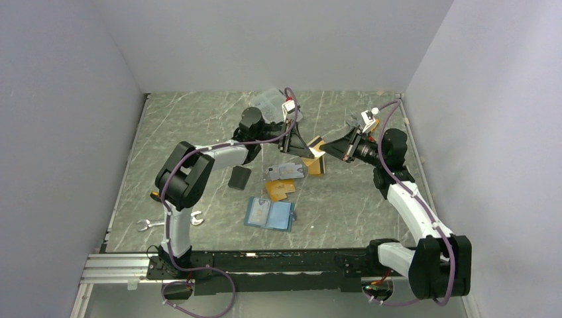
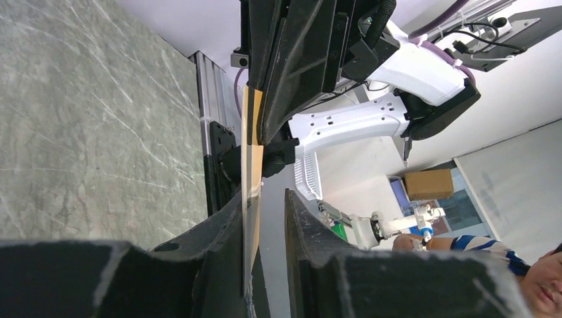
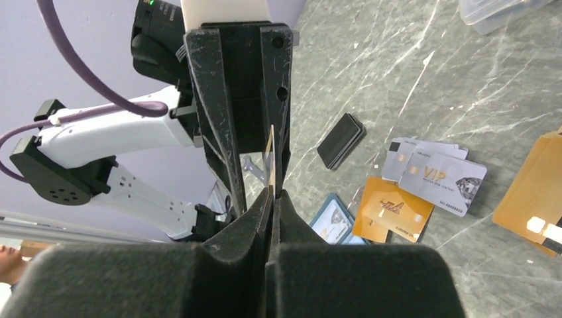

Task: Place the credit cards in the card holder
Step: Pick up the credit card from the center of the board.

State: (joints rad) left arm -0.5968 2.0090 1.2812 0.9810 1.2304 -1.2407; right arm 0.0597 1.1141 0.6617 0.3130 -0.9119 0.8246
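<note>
- orange-gold credit card point(image 2: 252, 146): held in the air above the surface point(image 1: 199, 132), between the two arms and well above the card holder point(image 1: 270, 214). both wrist views show it edge-on.
- right pincer point(image 3: 272, 195): pressed together on one end of this card, pinching its flat faces.
- left pincer point(image 2: 264, 199): spread. the card's other end sits in the gap against one finger, with daylight on the other side, so it is not clamped there.
- handling, judged: thin, light and stiff with a little spring. the faces are smooth and likely slippery. best taken across the flat faces near one short end, leaving the opposite end free to enter a pocket. an edge-only grip would probably let it swivel.
- card holder: lies open and flat on the surface toward the side where the arms are mounted, lighter blue inside facing up. judged soft and light, so it may shift when a card is pushed in.
- remaining cards: a silver-grey card point(image 3: 443, 179) reads "vip", with smaller print beneath too fine to read. an orange card point(image 3: 391, 209) under it carries a script mark that is not legible. more orange cards point(image 3: 530, 199) lie at the right.
- other items: black case point(image 3: 341, 140) and clear box point(image 3: 504, 10), with no readable marking.
</note>
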